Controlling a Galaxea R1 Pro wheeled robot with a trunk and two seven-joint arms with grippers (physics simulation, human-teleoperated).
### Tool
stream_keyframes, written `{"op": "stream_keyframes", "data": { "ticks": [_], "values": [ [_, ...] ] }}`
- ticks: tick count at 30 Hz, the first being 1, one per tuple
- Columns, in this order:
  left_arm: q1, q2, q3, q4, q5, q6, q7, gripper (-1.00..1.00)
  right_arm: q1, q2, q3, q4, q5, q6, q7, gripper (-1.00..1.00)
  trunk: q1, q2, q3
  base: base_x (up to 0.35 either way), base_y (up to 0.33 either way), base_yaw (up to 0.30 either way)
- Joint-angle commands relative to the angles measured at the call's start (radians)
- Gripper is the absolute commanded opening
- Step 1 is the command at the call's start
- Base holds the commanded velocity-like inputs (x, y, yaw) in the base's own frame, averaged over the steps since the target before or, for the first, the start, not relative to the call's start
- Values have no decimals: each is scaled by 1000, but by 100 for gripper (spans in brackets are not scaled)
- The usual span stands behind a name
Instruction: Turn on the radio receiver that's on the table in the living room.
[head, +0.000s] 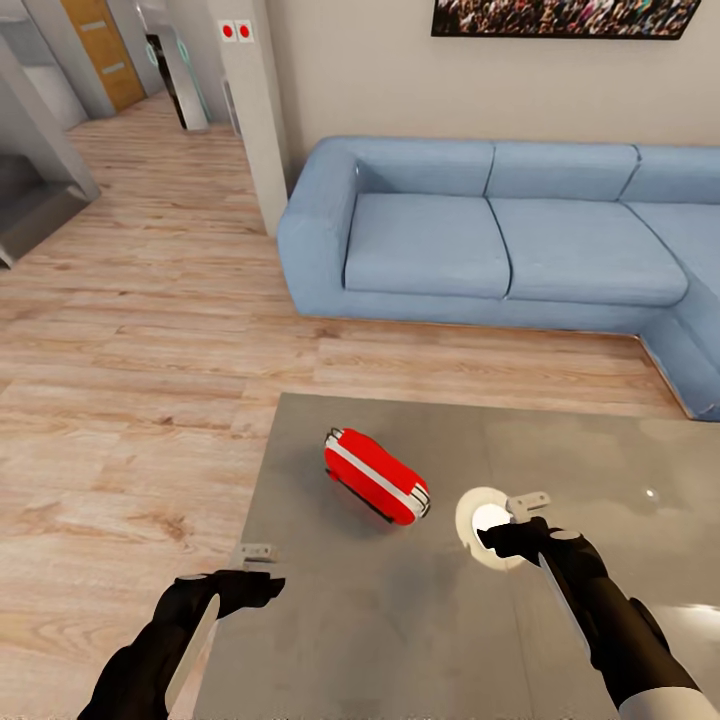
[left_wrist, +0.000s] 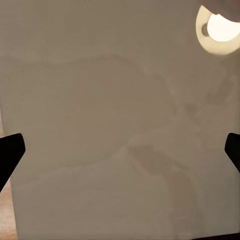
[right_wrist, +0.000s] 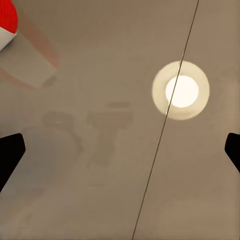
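From the head view, the reach is on: the radio (head: 376, 476) lies mid-frame on the bench (head: 400, 620), the right pincer (head: 527, 518) nearest; its switch isn't visible, so it probably needs finding. Both wrist views show fingers spread wide, holding nothing. No containers.

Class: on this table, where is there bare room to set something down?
The table is bare between the left gripper and right gripper, and right of the right arm. Only the radio receiver, near the far left edge, occupies it.
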Motion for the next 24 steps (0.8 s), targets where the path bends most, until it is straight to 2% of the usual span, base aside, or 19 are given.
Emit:
{"op": "stream_keyframes", "data": {
  "ticks": [1,24],
  "values": [
    [0,0,0,0,0,0,0,100,0,0,0,0,0,0,0,100,0,0,-2,0,0,0],
    [0,-1,1,0,0,0,0,100,0,0,-1,-3,0,-1,1,100,0,0,-39,0,0,0]
  ]
}}
